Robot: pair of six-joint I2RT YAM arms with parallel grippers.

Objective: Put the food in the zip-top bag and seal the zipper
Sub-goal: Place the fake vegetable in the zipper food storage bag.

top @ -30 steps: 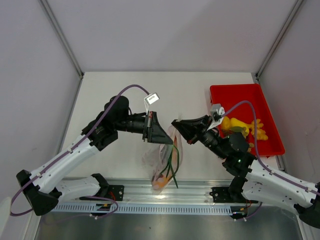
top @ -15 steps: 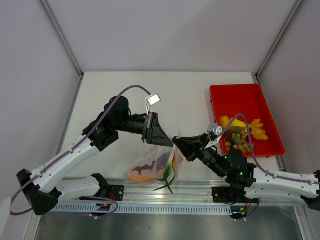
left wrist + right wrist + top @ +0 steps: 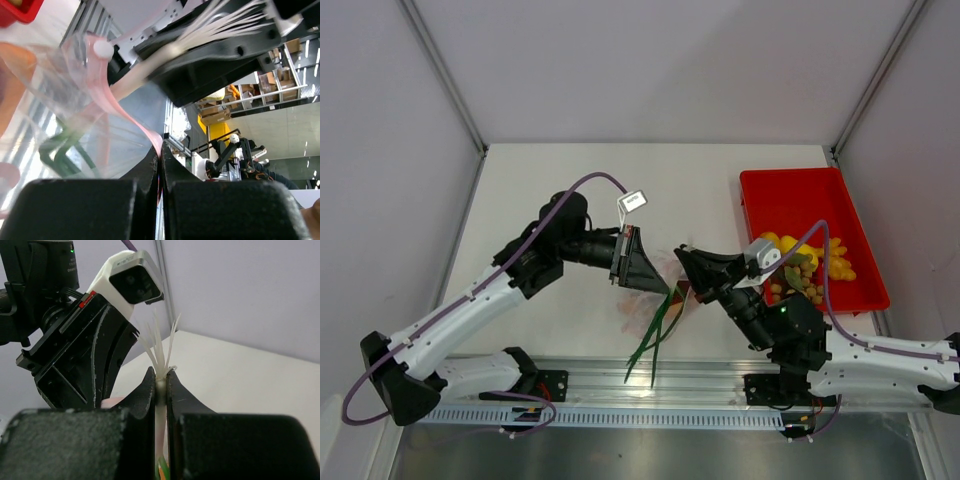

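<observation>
Loading step: right tool (image 3: 682, 256) pinched shut on the white root end of the green onion (image 3: 648, 345), at the mouth of the zip-top bag (image 3: 638, 300), lower centre of the top view.
Left tool (image 3: 658, 283): clamped on the zipper (image 3: 127, 117) strip.
Next move: probably easing the onion fully inside while the mouth stays open.
Count: one bag, one onion, one red tray (image 3: 790, 185) at right, one grape bunch (image 3: 790, 285); the yellow pieces (image 3: 835, 262) cannot be counted.

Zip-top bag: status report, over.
Left gripper shut on zipper edge. Right gripper shut on green onion's white end, leaves dangling beside bag. Grapes, yellow pieces in red tray. No obstruction seen.
</observation>
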